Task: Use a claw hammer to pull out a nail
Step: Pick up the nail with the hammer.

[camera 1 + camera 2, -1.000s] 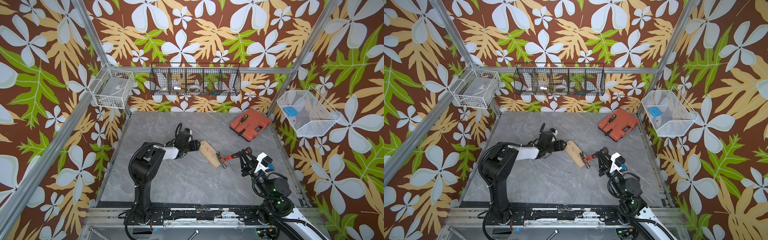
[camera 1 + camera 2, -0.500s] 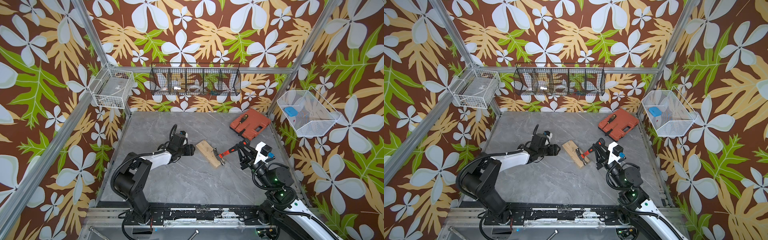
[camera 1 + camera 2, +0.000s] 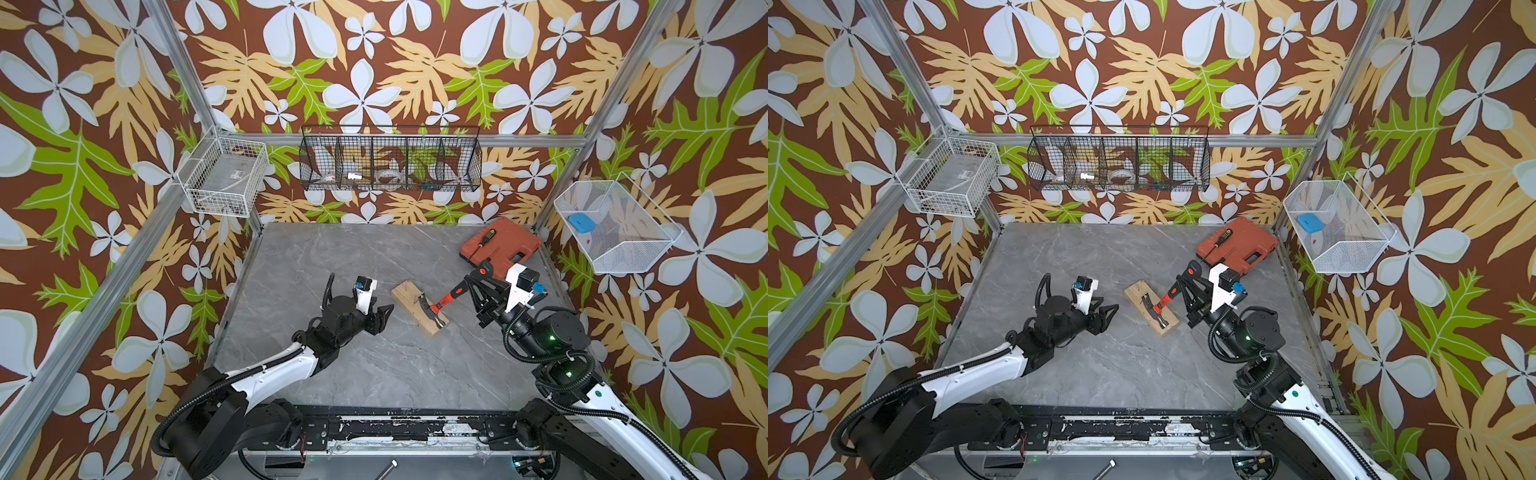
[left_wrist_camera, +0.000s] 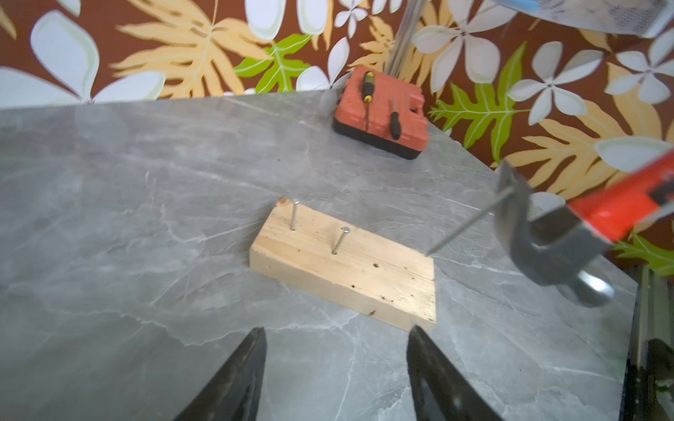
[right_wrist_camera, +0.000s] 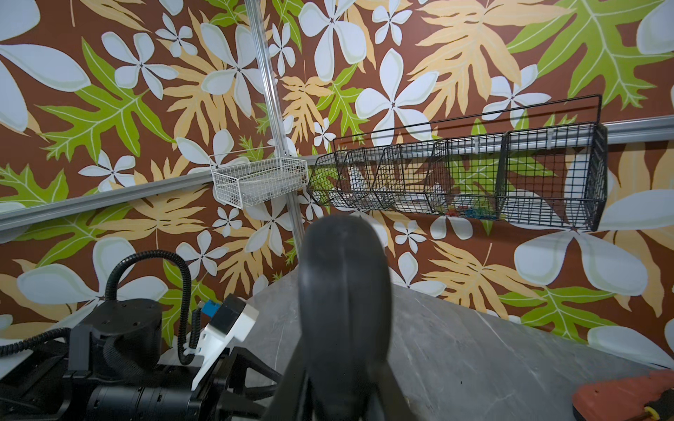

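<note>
Presently, left fingers [image 4: 237,382]: apart, empty, near wood block [image 4: 346,262].
Right fingers [image 5: 291,386]: clamped on claw hammer [image 3: 446,298] handle.
Nail [image 4: 467,222]: caught in claw, tilted, tip in the air above block.

Two white-and-black robot arms.
Black ribbed cables are looping along the left arm [image 3: 270,370] and right arm [image 3: 623,415]; green lights are glowing on the right; the left pincer [image 3: 384,320] is showing black pointed fingers.
</note>
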Controlling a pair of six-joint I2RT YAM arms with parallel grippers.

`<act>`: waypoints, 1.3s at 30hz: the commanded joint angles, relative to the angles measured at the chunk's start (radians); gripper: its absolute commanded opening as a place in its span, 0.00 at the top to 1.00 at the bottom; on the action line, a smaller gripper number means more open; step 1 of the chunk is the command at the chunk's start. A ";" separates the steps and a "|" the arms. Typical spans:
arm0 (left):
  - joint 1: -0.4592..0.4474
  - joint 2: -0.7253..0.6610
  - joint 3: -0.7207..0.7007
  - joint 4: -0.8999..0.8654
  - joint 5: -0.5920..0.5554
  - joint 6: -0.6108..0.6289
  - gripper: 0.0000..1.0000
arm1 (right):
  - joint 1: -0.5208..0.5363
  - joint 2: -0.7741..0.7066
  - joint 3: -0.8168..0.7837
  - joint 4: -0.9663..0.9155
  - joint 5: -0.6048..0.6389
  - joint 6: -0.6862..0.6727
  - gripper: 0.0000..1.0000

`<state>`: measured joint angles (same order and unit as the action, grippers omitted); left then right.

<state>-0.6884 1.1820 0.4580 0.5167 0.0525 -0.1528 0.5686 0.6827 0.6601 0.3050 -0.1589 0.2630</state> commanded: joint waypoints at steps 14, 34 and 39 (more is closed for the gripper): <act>-0.150 0.076 -0.068 0.375 -0.082 0.443 0.56 | 0.001 0.058 0.060 0.041 -0.094 0.081 1.00; -0.180 0.165 -0.030 0.378 -0.178 0.506 0.73 | 0.001 0.038 0.053 0.061 -0.121 0.091 1.00; -0.184 0.165 -0.027 0.372 -0.164 0.520 0.80 | 0.001 0.038 0.049 0.060 -0.123 0.093 1.00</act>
<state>-0.8715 1.3479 0.4248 0.8639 -0.1226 0.3470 0.5686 0.7231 0.7074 0.2691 -0.2760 0.3401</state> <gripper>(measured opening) 0.204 0.207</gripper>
